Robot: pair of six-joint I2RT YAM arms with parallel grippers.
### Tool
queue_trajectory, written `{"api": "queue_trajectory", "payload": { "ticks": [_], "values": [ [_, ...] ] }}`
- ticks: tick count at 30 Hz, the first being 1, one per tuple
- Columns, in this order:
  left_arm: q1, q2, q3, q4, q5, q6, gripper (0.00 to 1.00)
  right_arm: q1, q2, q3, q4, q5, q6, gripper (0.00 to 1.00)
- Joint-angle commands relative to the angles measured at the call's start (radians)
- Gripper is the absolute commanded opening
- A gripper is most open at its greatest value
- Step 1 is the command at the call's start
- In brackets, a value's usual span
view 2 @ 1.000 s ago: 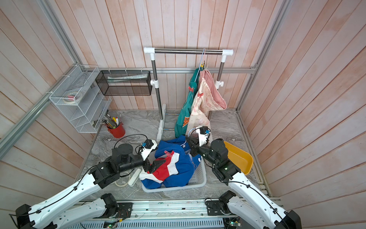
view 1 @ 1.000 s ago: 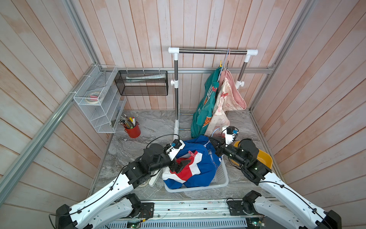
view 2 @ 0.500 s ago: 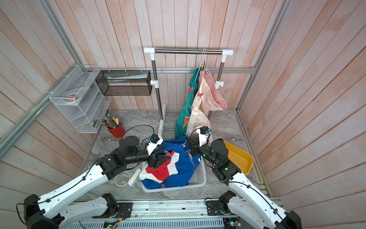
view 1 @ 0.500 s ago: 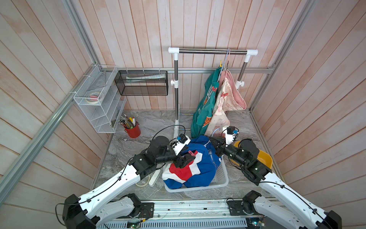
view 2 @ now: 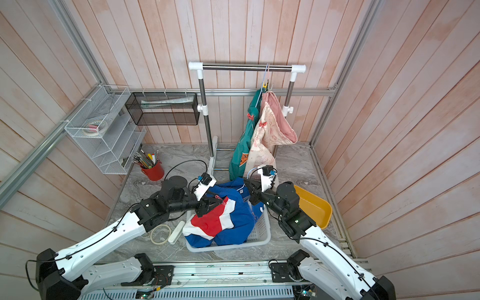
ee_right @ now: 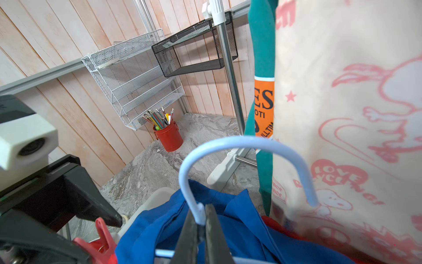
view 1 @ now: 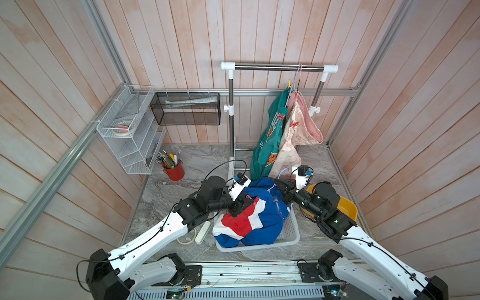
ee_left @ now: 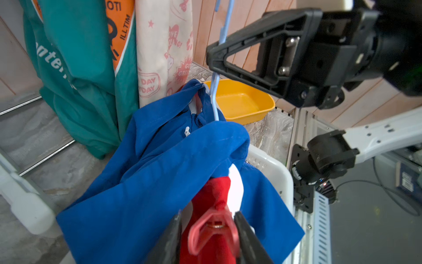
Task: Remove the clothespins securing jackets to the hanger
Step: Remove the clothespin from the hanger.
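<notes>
Coral plastic sits between our left gripper's (ee_left: 207,216) fingers: they press both handles of the clothespin (ee_left: 212,230) clipped to the blue jacket (ee_left: 159,171), which is heaped in the white basket (view 1: 288,233) and spills over its far rim. Above the basket, our right gripper (ee_right: 201,214) is pinched tight on the pale blue hanger (ee_right: 228,141). Behind the basket hang the teal jacket (view 1: 270,135) and cream jacket (view 1: 288,148), carrying other clothespins (view 1: 281,116). A slim white object lies beyond the basket's left-arm edge.

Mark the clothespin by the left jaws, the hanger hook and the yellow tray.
clothespin (ee_left: 214,226): left wrist view, at its spring.
hanger hook (ee_right: 246,140): right wrist view, top of curve.
yellow tray (ee_left: 239,102): left wrist view, bare floor.
</notes>
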Motion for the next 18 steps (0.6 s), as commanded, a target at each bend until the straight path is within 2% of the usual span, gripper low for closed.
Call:
{"api": "queue_trajectory", "payload": {
  "ticks": [1,3,10,15,18],
  "values": [
    [0.005,0.011,0.033,-0.005,-0.034,-0.01,0.28,0.005,0.0,-0.005,0.017,0.012,-0.001,0.0],
    [0.005,0.008,0.034,-0.003,-0.038,-0.012,0.24,0.005,0.002,-0.005,0.014,0.013,0.0,0.0],
    [0.005,-0.011,0.058,-0.005,-0.031,-0.021,0.0,0.004,0.005,-0.006,0.012,0.024,0.002,0.0],
    [0.005,-0.026,0.079,-0.026,-0.027,-0.028,0.0,0.006,0.008,-0.006,0.009,0.03,0.005,0.0],
    [0.005,-0.049,0.096,-0.048,-0.074,-0.027,0.0,0.006,0.005,-0.002,-0.007,0.044,0.005,0.0]
  ]
}}
